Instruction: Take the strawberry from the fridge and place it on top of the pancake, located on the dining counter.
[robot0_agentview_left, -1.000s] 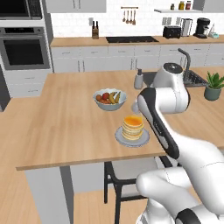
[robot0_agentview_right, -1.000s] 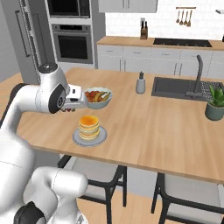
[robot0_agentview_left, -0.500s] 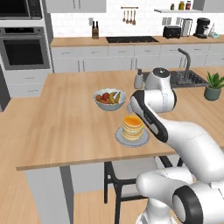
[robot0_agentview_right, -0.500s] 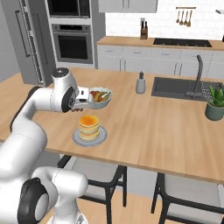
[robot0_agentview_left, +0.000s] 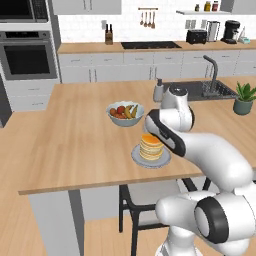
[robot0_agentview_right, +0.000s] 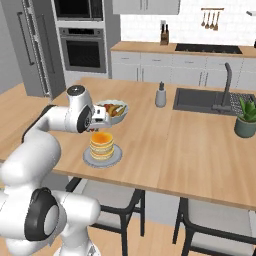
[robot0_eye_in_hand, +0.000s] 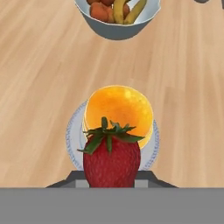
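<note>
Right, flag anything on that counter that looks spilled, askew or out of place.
Nothing stands out. The pancake sits squarely on its plate, the fruit bowl is upright, and the strawberry is held in the gripper above the stack.

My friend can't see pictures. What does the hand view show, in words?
A red strawberry with green leaves is held in the gripper, right above a pancake stack with orange syrup on a round grey plate. Beyond it on the light-wood dining counter sits a grey fruit bowl with orange and yellow fruit.
</note>
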